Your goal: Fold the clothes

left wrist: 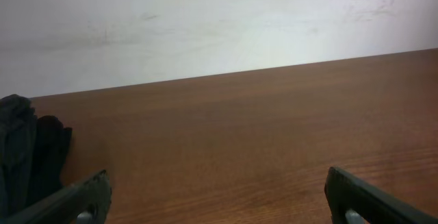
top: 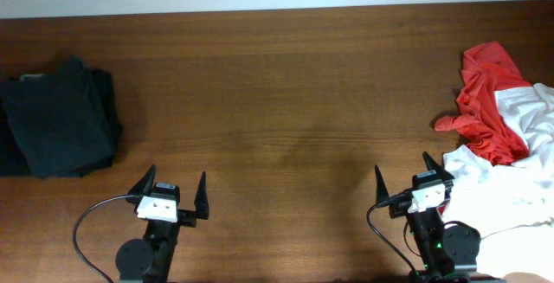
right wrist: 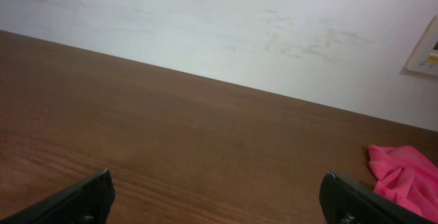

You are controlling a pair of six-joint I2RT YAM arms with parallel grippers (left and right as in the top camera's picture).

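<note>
A crumpled red and white garment [top: 506, 118] lies in a heap at the table's right edge; its red part shows in the right wrist view [right wrist: 405, 176]. A folded black garment [top: 56, 118] sits at the far left and shows at the left edge of the left wrist view [left wrist: 27, 152]. My left gripper [top: 176, 189] is open and empty near the front edge, left of centre. My right gripper [top: 403, 175] is open and empty near the front edge, just left of the white cloth.
The brown wooden table [top: 286, 101] spans the view, with a white wall [left wrist: 205, 25] behind its far edge. A black cable [top: 91, 222] loops beside the left arm's base.
</note>
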